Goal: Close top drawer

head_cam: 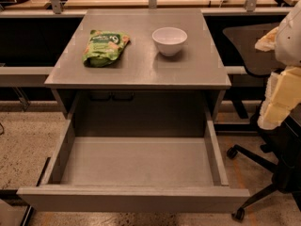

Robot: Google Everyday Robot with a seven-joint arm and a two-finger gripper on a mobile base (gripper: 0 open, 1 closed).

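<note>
The top drawer (136, 202) is standing fully pulled out, its box gaping empty, so the closing is not yet begun. It is lying left of and below the gripper (278, 100), well apart from it. The gripper is hanging at the right edge, open. 1 full inward push is waiting.

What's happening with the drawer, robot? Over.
Gripper in view, cream arm at right edge. Wide grey metal top drawer pulled out, empty. Nothing blocking it.
</note>
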